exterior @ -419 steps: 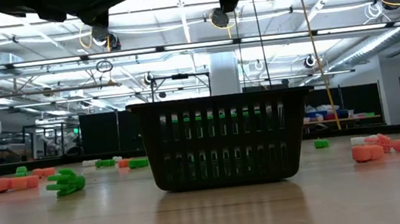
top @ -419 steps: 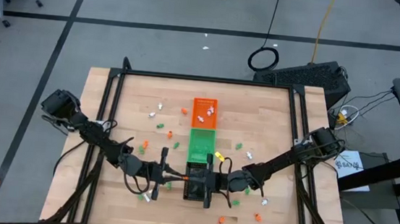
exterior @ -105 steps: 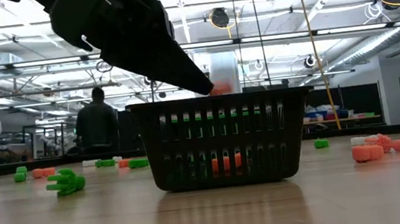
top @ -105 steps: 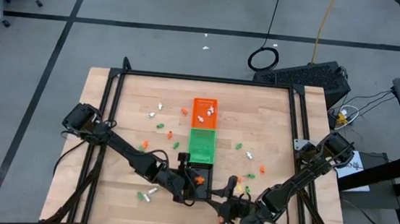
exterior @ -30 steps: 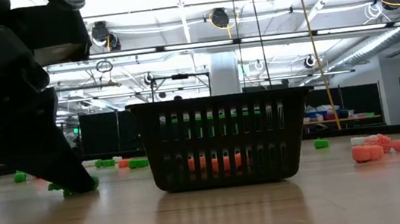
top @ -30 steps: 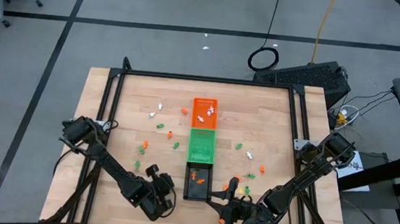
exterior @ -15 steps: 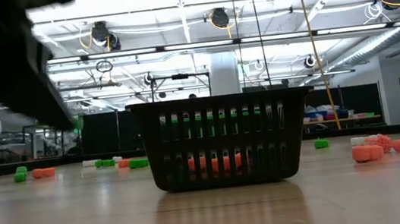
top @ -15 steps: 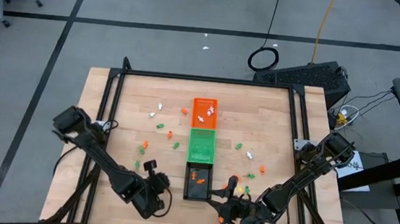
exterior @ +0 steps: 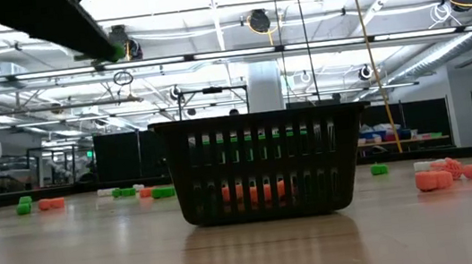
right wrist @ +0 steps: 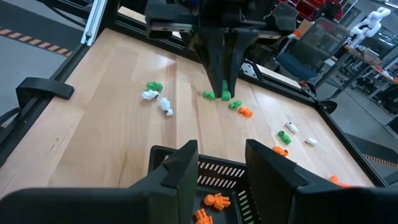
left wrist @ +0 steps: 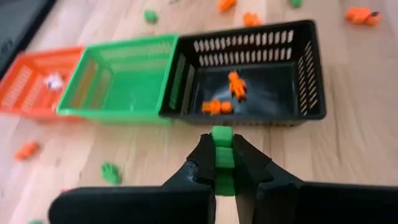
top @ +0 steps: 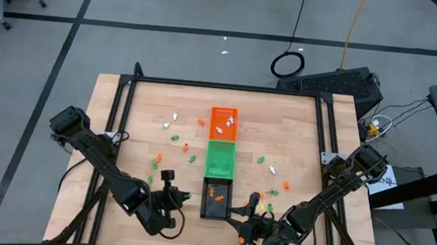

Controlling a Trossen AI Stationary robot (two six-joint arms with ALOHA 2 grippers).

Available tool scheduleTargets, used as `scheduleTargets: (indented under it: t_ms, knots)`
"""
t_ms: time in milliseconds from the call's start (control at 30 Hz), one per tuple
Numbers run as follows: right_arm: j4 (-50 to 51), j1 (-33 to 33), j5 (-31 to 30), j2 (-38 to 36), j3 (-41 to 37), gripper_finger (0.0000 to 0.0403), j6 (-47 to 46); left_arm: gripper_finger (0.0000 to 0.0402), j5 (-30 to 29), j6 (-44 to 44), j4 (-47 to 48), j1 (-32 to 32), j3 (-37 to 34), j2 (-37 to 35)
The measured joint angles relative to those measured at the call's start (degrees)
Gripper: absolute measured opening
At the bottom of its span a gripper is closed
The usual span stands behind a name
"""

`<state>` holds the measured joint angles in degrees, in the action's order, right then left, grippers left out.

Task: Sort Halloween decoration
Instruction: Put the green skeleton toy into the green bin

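Near the front edge, left of the black tray (top: 216,198), the left gripper (left wrist: 222,163) now hangs raised off the table, jaws pinched on a green trinket (left wrist: 221,155) it has lifted. Right of the tray, the right gripper (top: 251,209) is now still, fingers apart and empty. Two orange trinkets (left wrist: 224,94) lie inside the tray.

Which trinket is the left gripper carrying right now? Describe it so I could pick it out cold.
Three trays run in a row down the table's middle: orange tray, green tray, black tray. Beside the black one, the left gripper is shut on a green trinket. It alone is off the wood, pinched between dark fingers; the other green pieces lie loose.
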<state>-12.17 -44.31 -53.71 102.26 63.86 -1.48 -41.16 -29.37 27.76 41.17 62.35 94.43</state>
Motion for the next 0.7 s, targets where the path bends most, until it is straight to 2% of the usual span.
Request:
scheduleTargets:
  t_ms: [333, 700]
  knots:
    - [0.0, 0.0, 0.0, 0.0, 0.0, 0.0118, 0.0, 0.0017, 0.0, 23.4, -10.0, 0.0, 0.0, 0.0]
    - [0.0, 0.0, 0.0, 0.0, 0.0, 0.0118, 0.0, 0.0017, -1.4, 42.2, -14.3, 0.0, 0.0, 0.0]
